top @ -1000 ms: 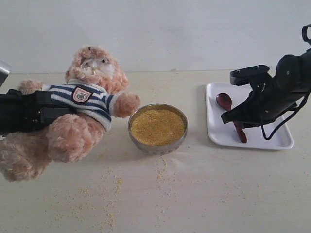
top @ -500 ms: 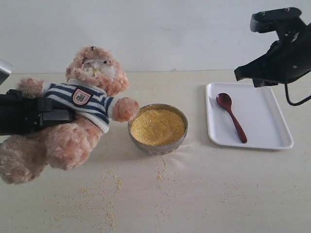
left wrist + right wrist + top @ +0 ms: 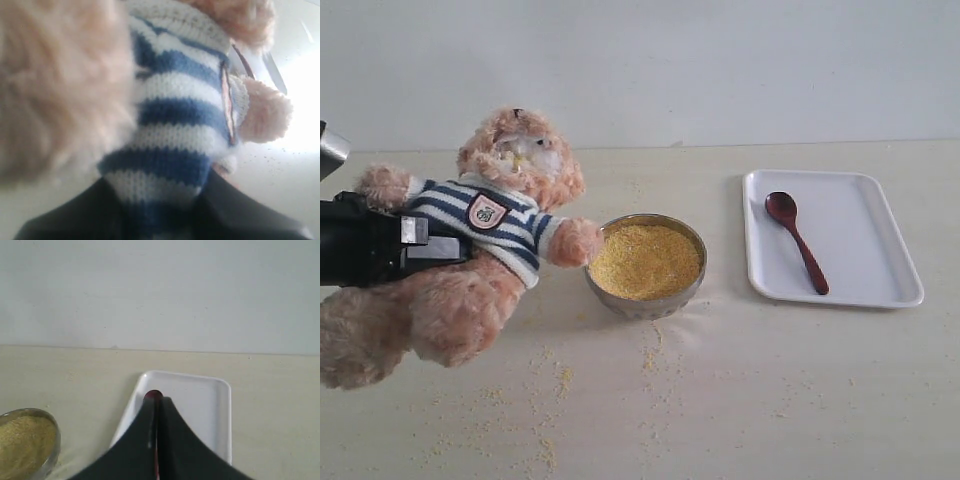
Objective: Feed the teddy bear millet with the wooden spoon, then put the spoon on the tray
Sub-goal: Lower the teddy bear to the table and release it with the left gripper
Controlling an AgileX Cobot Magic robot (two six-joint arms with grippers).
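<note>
Wooden spoon (image 3: 796, 241) lay on the tray (image 3: 880, 250), ahead of and well below the right end effector (image 3: 156, 404), whose jaws were together and empty; handle ran along their seam. Left end effector (image 3: 420, 245) clamped the teddy bear (image 3: 500, 215).

Fluffy plush teddy bear (image 3: 470, 250), shiny metal bowl (image 3: 645, 298), glossy wooden spoon (image 3: 796, 240), smooth white tray (image 3: 865, 280)

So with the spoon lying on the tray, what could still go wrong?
The bear hangs tilted in the left pincer, its paw at the bowl's rim. Lowering or releasing it could knock the bowl and spill more millet onto the table.
</note>
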